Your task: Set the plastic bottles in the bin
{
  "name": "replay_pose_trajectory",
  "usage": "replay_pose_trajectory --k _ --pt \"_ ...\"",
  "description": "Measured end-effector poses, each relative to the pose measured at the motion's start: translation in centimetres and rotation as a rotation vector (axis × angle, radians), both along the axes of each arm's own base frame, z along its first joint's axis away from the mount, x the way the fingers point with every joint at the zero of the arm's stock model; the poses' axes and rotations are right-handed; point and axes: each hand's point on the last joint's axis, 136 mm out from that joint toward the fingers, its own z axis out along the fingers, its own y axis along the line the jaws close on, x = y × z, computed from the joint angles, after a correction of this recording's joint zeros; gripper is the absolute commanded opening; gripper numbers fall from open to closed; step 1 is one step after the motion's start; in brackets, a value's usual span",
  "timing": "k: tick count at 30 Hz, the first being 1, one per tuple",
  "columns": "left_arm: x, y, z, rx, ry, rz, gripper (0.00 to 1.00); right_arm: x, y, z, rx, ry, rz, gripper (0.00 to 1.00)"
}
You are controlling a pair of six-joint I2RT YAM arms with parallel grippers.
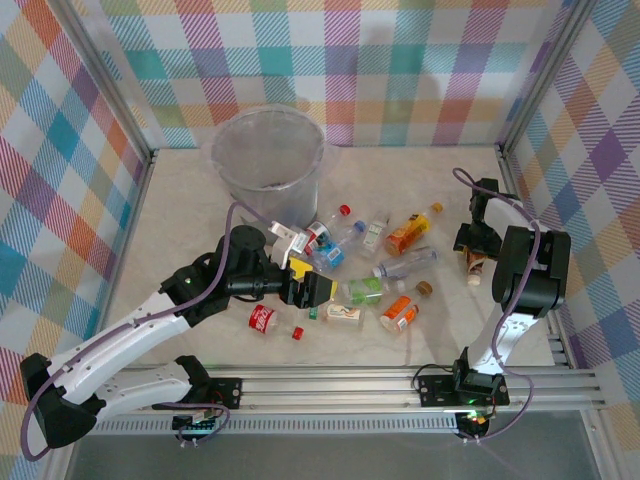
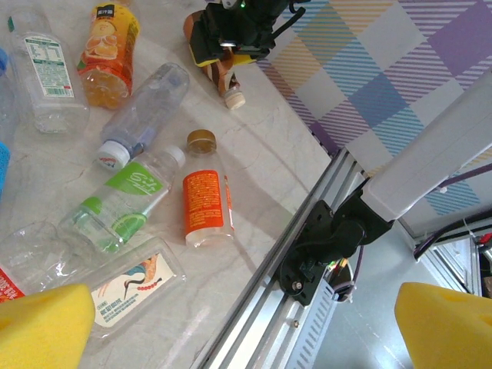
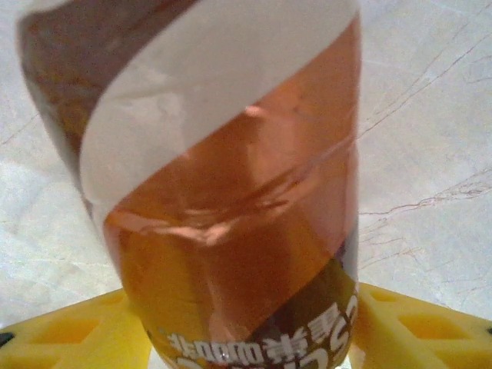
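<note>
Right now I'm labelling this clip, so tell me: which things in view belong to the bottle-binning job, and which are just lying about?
Part of the job:
bin; brown-orange bottle; orange-label bottle; green-label bottle; yellow-orange bottle; red-label bottle.

Just lying about:
small red piece, perhaps a loose cap; frame rail, a fixture.

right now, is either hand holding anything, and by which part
Nothing in the open left hand. The right hand has yellow pads flanking the labelled body of a brown-and-orange plastic bottle; a real grip cannot be told.
</note>
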Motion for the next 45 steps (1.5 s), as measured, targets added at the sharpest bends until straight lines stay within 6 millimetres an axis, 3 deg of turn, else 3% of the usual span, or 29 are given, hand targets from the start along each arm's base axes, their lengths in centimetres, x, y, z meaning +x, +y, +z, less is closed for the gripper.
replay_pose_trajectory --k 3,10,15,20,25,33,38,45 --pt "-0.1 0.0 -0.2 0.002 0.004 -0.005 1.00 0.0 0.0 0.1 -0.003 -0.001 -0.005 0.54" --pt "-0.4 -0.1 -0.1 -0.006 0.006 -0.022 1.00 -0.7 0.2 1.2 0.003 -0.033 -0.026 0.54" --pt "-0.2 -0.3 0.1 -0.019 0.012 -0.015 1.00 -1.4 1.0 4.2 0.037 -0.131 -0.036 0.54" --pt "0.6 -1.2 0.3 -0.051 0.035 0.006 1.00 -1.9 3.3 7.4 0.113 -0.244 -0.003 0.54" --pt "1.6 -1.5 -0.2 -0.048 0.052 0.051 1.00 -2.1 8.1 10.4 0.235 -0.342 0.117 0.52" --pt "3.1 -2.6 0.3 -0.046 0.063 0.080 1.00 -4.1 15.8 14.9 0.571 -0.450 0.287 0.53" --pt "4.4 -3.3 1.0 -0.067 0.069 0.086 1.00 -6.7 20.8 17.3 0.794 -0.464 0.417 0.54" --pt "7.1 -3.4 2.4 -0.135 0.085 0.113 0.98 -10.4 26.0 21.4 1.051 -0.484 0.599 0.52"
